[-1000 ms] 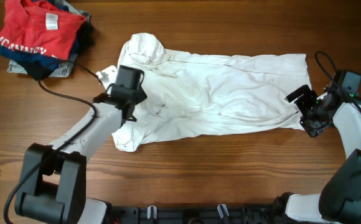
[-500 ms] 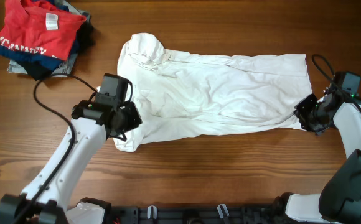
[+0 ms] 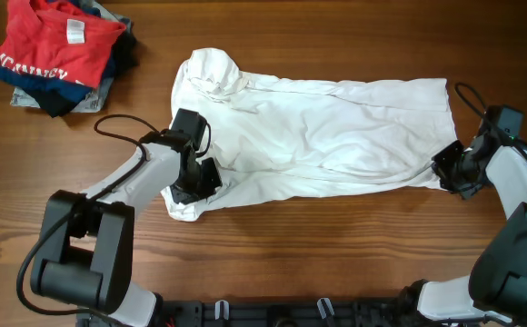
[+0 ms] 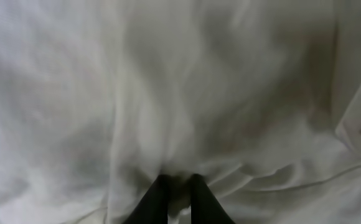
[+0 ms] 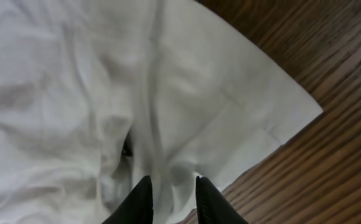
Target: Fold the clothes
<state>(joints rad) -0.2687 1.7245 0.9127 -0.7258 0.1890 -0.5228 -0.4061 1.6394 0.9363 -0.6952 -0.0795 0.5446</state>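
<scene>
1. Since a second ago, my left gripper (image 3: 198, 178) has dropped from the upper left edge of the white shirt (image 3: 336, 127) to its lower left flap. My right gripper (image 3: 449, 167) has barely shifted at the right end. Both pairs of fingers have gone from wide apart to nearly together.
2. White shirt: spread lengthwise across the middle of the table (image 3: 336, 263), wrinkled, bunched collar end to the left.
3. Left wrist view only: left gripper (image 4: 178, 186) fingers stand narrow, with a ridge of white shirt (image 4: 168, 93) pinched between them. Overhead, my own wrist hides this.
4. Right wrist view only: right gripper (image 5: 171, 186) fingers are closed on a raised fold of the white shirt (image 5: 106, 74), just inside its corner, with bare table (image 5: 330, 50) beyond.
5. Overhead only: red T-shirt (image 3: 59, 41) lies on dark garments (image 3: 59, 98) at the far left corner, well apart from the white shirt.
6. Count: one white shirt; two grippers, both gripping it; one red T-shirt; number of dark garments cannot be told.
</scene>
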